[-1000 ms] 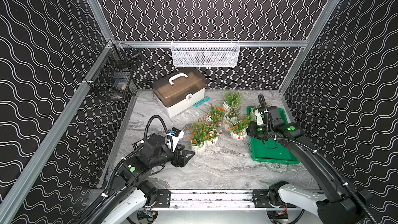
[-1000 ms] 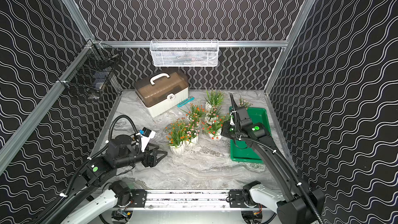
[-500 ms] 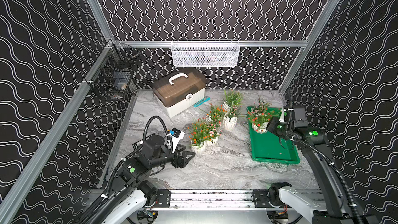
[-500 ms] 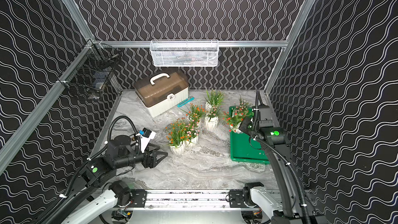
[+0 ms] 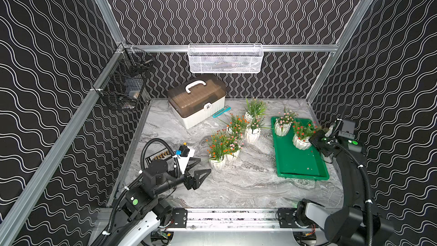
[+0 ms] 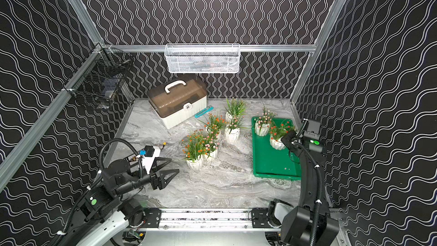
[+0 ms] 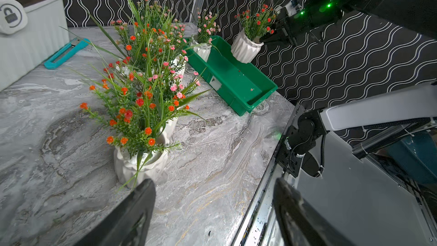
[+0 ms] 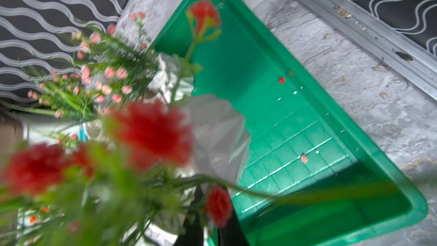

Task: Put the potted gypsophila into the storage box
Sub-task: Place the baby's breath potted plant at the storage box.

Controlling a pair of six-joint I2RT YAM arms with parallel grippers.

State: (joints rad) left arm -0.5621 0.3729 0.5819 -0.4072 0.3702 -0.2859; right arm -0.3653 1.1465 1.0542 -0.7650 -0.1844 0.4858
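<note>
White ribbed pot of red-orange gypsophila (image 5: pixel 300 143) is hanging tilted over the far half of the shallow bright-green plastic tray (image 5: pixel 302 175). The right gripper (image 5: pixel 313 138) is reaching in from the right and clamping its narrow jaws on the pot's rim. The tray's smooth gridded floor is lying directly below, just right of a pink-flowered pot (image 5: pixel 281 129) standing inside. The left gripper (image 5: pixel 205 164) is hovering wide open and empty, facing the nearest pot (image 5: pixel 217 164) on the grey marbled table (image 5: pixel 236 185).
</note>
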